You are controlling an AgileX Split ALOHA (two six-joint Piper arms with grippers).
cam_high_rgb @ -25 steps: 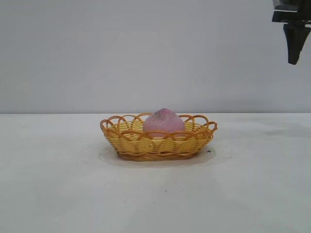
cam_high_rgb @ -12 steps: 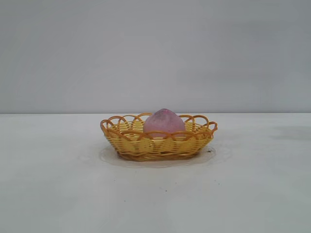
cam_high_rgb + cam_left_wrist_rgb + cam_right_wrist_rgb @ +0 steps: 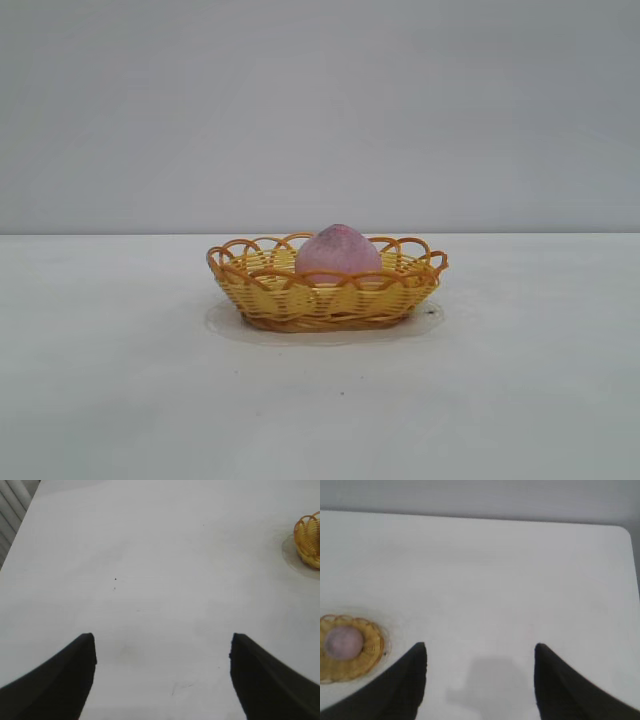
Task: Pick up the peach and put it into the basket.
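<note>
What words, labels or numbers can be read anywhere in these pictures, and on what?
None: no text shows anywhere.
The wicker basket has no label or tag.
The peach inside it bears no sticker.
The white table shows only tiny dark specks, no marks.
The left hand and right hand are plain black.

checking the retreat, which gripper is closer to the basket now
Likely the right. The right gripper, open, sees most of the basket with the peach in it; the left gripper, open, catches only the rim at its view's edge. Neither touches it.

Matte black tapered gripper (image 3: 162,680) fingers (2 each)
</note>
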